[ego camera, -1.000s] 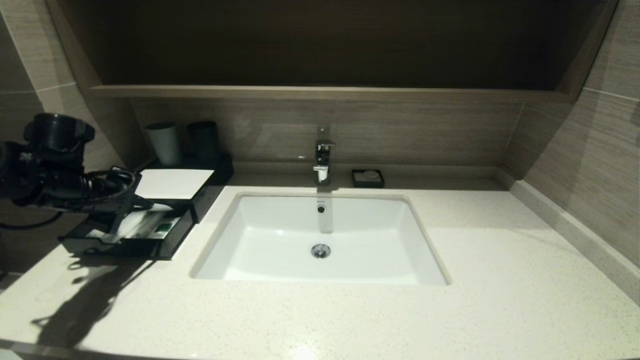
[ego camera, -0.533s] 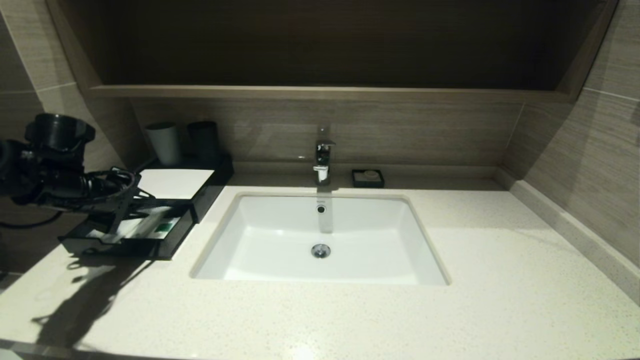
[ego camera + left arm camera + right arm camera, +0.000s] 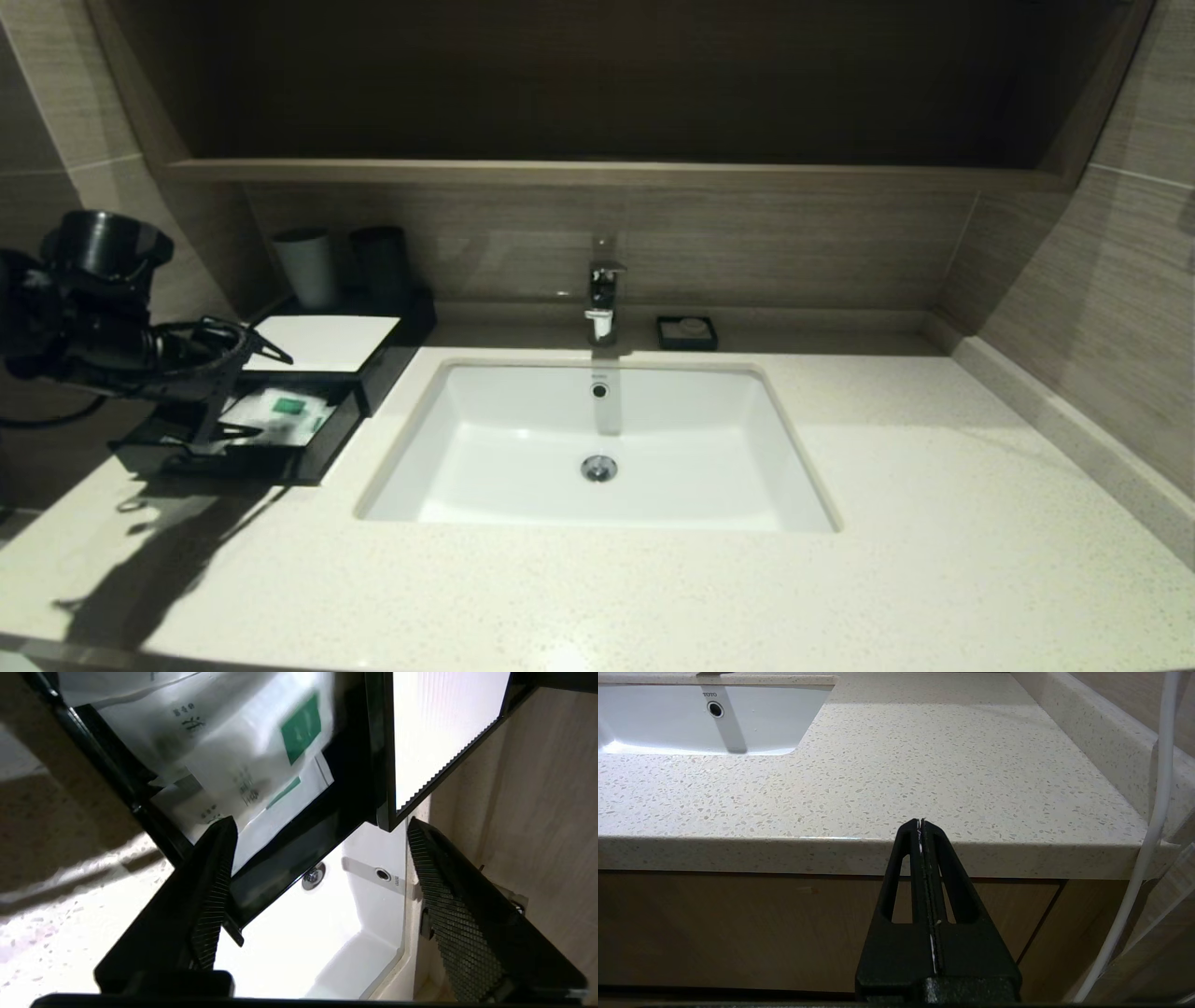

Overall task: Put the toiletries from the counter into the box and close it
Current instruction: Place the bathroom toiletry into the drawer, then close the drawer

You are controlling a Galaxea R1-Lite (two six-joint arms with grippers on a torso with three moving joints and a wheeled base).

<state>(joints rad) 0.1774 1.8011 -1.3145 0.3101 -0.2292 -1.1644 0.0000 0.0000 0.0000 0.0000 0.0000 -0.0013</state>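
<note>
Sachet: lying in the open drawer of the box.
Left gripper: hanging over drawer, jaws wide, holding nothing.
Risk: a lower finger is perhaps catching the drawer rim, dragging the box.
Right gripper: parked, closed.

box: glossy black plastic | countertop: speckled stone | faucet: shiny metal

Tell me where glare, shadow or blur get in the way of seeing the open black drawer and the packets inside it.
Head view: the left gripper partly covers the glossy black box's pull-out drawer and casts a dark shadow on the speckled stone countertop.
Left wrist view: the white sachet with a green mark is smeared by blur; the box's flat white top panel and the white sink basin are blown out.
</note>
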